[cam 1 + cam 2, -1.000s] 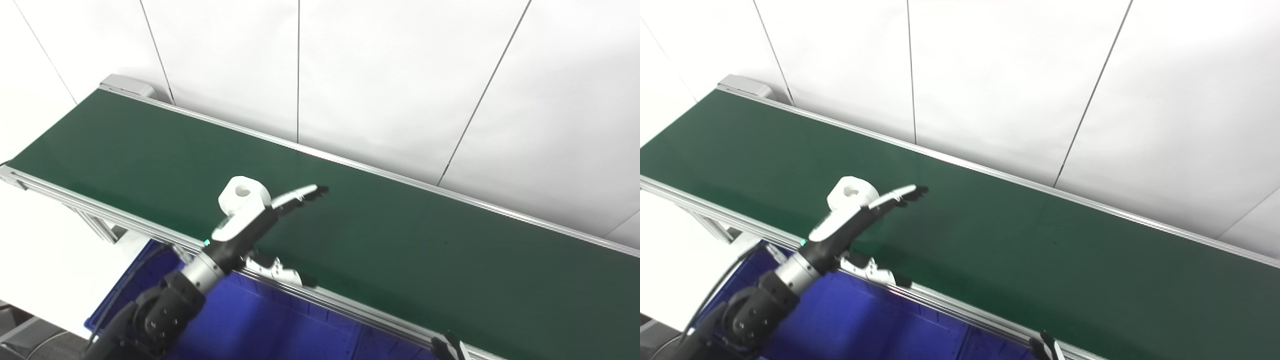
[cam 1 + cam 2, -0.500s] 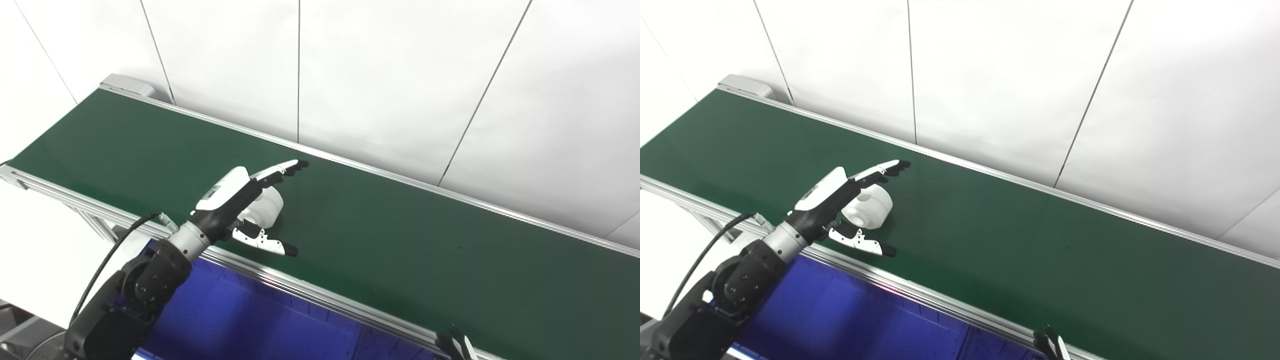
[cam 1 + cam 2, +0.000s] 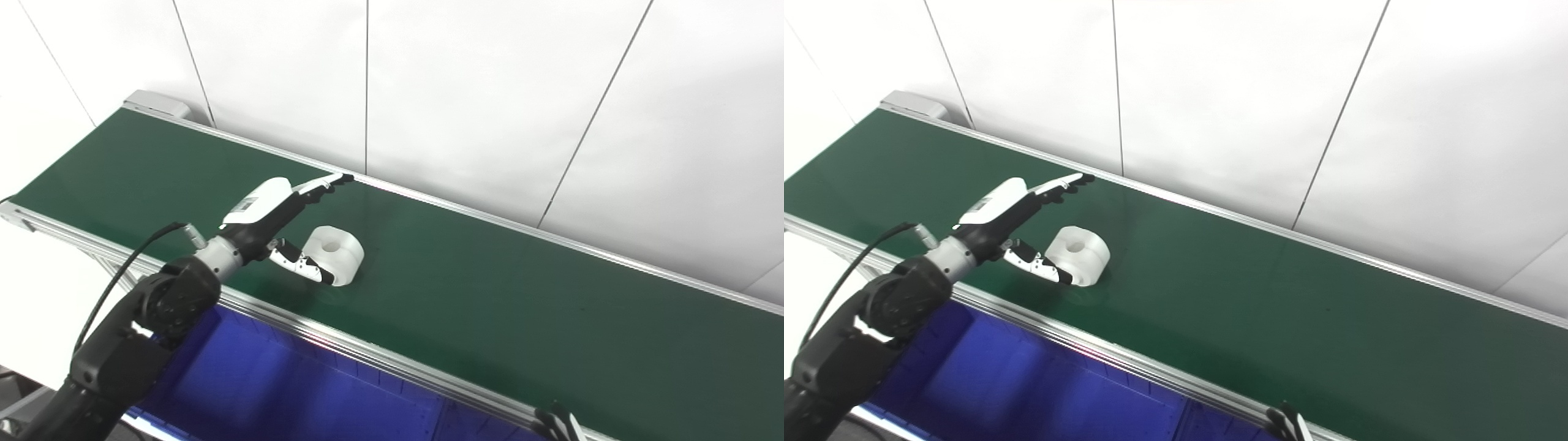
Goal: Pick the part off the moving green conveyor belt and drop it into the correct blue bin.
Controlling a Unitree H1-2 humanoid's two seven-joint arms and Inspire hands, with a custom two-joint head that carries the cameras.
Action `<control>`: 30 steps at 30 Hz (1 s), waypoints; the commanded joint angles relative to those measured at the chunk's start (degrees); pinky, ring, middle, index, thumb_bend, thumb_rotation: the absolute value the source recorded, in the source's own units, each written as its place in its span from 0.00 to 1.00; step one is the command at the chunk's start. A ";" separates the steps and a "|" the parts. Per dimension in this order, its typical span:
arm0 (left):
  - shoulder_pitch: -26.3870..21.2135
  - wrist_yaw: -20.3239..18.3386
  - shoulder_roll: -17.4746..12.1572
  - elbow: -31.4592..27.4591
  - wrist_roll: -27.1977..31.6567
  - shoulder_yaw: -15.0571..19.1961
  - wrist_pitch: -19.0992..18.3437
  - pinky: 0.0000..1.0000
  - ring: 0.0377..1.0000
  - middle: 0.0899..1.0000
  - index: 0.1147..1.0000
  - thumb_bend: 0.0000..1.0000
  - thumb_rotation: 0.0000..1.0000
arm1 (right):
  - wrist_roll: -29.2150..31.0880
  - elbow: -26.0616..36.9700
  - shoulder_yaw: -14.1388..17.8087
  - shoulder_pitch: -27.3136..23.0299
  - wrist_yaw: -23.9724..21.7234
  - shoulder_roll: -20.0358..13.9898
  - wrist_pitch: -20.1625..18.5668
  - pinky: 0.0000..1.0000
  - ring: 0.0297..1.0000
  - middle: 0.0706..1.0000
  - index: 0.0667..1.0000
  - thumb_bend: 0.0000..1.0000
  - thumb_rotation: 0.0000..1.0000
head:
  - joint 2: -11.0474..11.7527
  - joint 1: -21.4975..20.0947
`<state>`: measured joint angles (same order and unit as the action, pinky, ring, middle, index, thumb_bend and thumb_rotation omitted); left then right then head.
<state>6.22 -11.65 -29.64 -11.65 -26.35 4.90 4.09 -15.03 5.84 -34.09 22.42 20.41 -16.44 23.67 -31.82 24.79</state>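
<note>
Left hand spread wide, empty, cupping round white plastic part on green conveyor belt. Thumb touching part's near side, likely to trap it. Right hand barely visible; cannot tell state.

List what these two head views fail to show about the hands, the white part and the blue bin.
- Right robot hand: only fingertips poke above the bottom edge in both views; open or shut cannot be told.
- Blue bin: the conveyor's near rail and the left arm cover part of it, the bottom edge cuts it off; its dividers are too dim to count.
- White part: the thumb of the open left robot hand crosses its near left side, so contact there is unclear.
</note>
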 commanded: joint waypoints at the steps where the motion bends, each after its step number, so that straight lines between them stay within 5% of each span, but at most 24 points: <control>1: -2.01 0.63 -1.86 0.39 -3.00 -0.43 -0.76 0.76 0.86 0.91 0.92 0.75 0.08 | 0.39 2.09 0.55 0.49 -0.83 0.47 3.24 0.66 0.73 0.76 0.84 0.70 0.47 | -0.07 -0.06; 14: -6.27 1.64 -0.37 9.17 -7.78 -7.39 0.51 0.80 0.89 0.90 0.92 0.85 0.01 | 0.50 2.14 0.66 0.41 -0.65 0.12 3.24 0.66 0.72 0.75 0.82 0.70 0.48 | -0.58 0.57; 22: -7.43 7.00 3.11 15.76 -5.40 -9.91 8.45 0.75 0.82 0.84 0.84 0.82 0.01 | 0.05 2.71 1.38 1.17 -0.71 0.19 3.25 0.65 0.73 0.76 0.84 0.70 0.51 | -1.60 0.60; 26: -7.89 10.15 4.63 18.25 -4.34 -10.04 12.95 0.60 0.64 0.64 0.64 0.71 0.00 | 0.18 3.07 1.82 1.59 -1.16 0.31 3.24 0.67 0.73 0.76 0.84 0.69 0.51 | -1.80 0.58; 28: -7.95 11.87 5.04 18.86 -4.85 -10.04 14.69 0.48 0.51 0.46 0.49 0.56 0.00 | 0.13 3.28 1.93 1.77 -1.31 0.37 3.24 0.66 0.73 0.77 0.84 0.68 0.51 | -2.08 0.43; 30: -7.68 12.83 5.67 18.64 -4.59 -9.65 15.15 0.44 0.47 0.43 0.46 0.53 0.00 | -0.04 3.45 2.11 1.98 -1.36 0.50 3.24 0.65 0.73 0.77 0.85 0.68 0.51 | -2.47 0.40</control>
<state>-0.25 -1.22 -23.51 8.28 -31.31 -5.49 17.62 -14.79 7.42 -32.21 23.81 19.57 -16.10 23.67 -34.36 25.22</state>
